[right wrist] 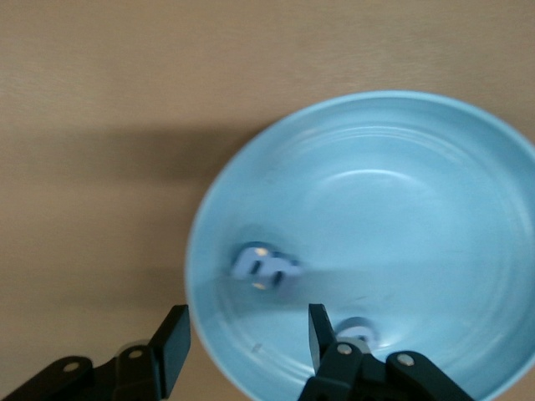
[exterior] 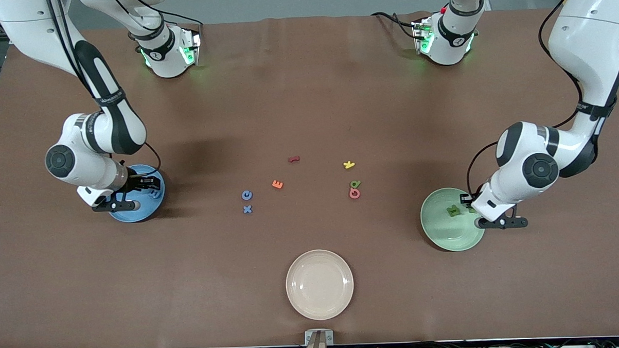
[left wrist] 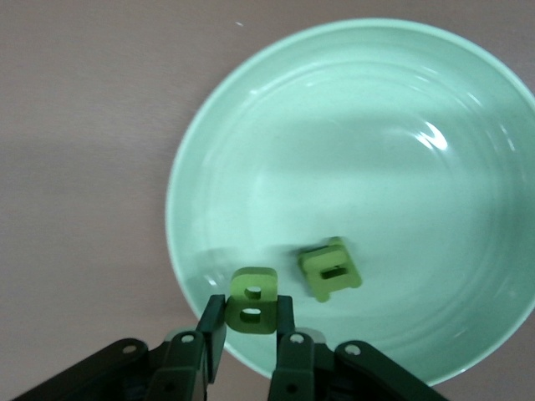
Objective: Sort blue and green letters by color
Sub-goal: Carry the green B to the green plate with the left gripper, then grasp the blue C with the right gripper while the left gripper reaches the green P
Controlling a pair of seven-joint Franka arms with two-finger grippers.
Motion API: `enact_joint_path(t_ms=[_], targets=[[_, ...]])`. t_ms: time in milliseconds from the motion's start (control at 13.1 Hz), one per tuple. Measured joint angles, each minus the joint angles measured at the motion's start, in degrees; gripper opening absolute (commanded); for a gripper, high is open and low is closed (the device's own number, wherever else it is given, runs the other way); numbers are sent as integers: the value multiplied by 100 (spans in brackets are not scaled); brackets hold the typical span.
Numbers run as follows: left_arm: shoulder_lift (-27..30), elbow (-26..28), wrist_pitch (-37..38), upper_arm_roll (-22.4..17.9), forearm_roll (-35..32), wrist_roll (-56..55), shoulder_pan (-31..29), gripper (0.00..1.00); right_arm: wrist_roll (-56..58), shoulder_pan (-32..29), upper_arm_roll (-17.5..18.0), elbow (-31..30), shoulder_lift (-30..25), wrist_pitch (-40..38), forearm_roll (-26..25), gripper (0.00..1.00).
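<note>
Green letter B is pinched between the fingers of the left gripper, which hangs over the rim of the green bowl at the left arm's end of the table. A second green letter lies inside that bowl, near the held one but apart from it.

Right gripper is over the blue bowl at the right arm's end, its fingers spread with nothing between them. A blue letter, blurred, lies inside the bowl just past the fingertips; another blue piece shows partly beside one finger.

On the brown table between the two bowls: blue C with blue X just beside it, nearer the front camera. Toward the left arm's end, a green letter touches a pink letter. Orange E, dark red letter and yellow K lie scattered around these. A cream plate sits nearest the front camera.
</note>
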State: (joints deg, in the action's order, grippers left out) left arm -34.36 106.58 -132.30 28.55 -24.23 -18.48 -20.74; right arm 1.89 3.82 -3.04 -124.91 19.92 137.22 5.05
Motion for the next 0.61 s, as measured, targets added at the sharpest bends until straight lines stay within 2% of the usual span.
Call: enact_joint_path(t_ms=[380, 609], targets=[[-21, -10, -36, 39, -1, -25, 42, 0, -2215, 1189, 61, 326, 16, -69, 1, 65], [-82, -25, -215, 46, -1, -42, 125, 0, -3239, 1878, 80, 728, 305, -79, 10, 65]])
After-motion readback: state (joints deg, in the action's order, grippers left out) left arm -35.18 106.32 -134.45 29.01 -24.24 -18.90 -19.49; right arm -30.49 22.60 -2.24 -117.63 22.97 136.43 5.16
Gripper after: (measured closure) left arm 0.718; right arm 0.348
